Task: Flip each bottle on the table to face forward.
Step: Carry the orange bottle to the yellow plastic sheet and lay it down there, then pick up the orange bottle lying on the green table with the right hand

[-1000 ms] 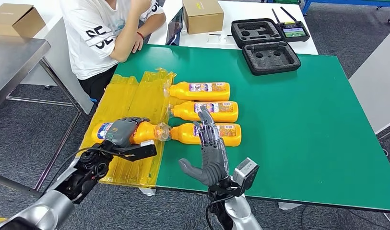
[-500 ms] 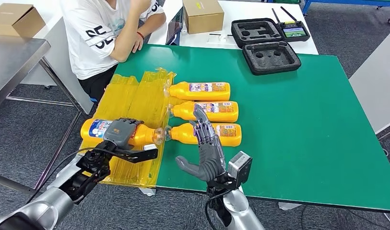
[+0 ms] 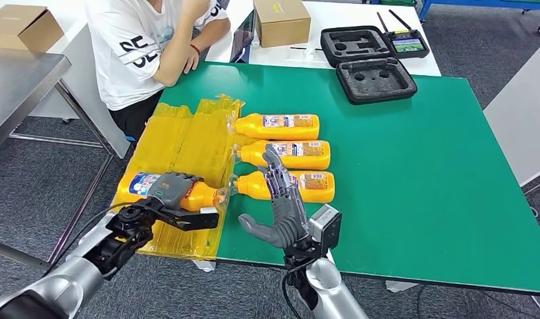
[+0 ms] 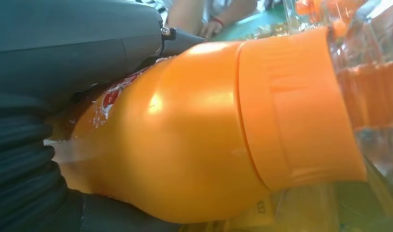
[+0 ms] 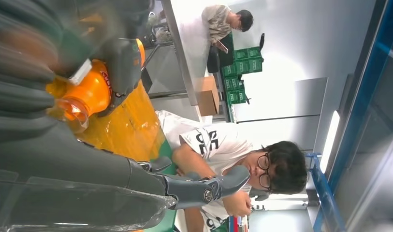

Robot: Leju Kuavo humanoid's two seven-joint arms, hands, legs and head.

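My left hand grips an orange bottle lying sideways above the yellow plastic wrap, its clear cap toward the row of bottles. In the left wrist view the same bottle sits against my fingers. Three more orange bottles lie on the green table: a far one, a middle one and a near one. My right hand stands upright and open in front of the near bottle, fingers spread, holding nothing. The right wrist view shows the held bottle.
A person in a white shirt sits at the table's far left corner. A cardboard box, two black foam cases and a controller lie at the back. The table's right half is bare green.
My left hand has lowered and drawn the held bottle slightly toward me and left. The right hand has shifted a little left and farther away, still open.
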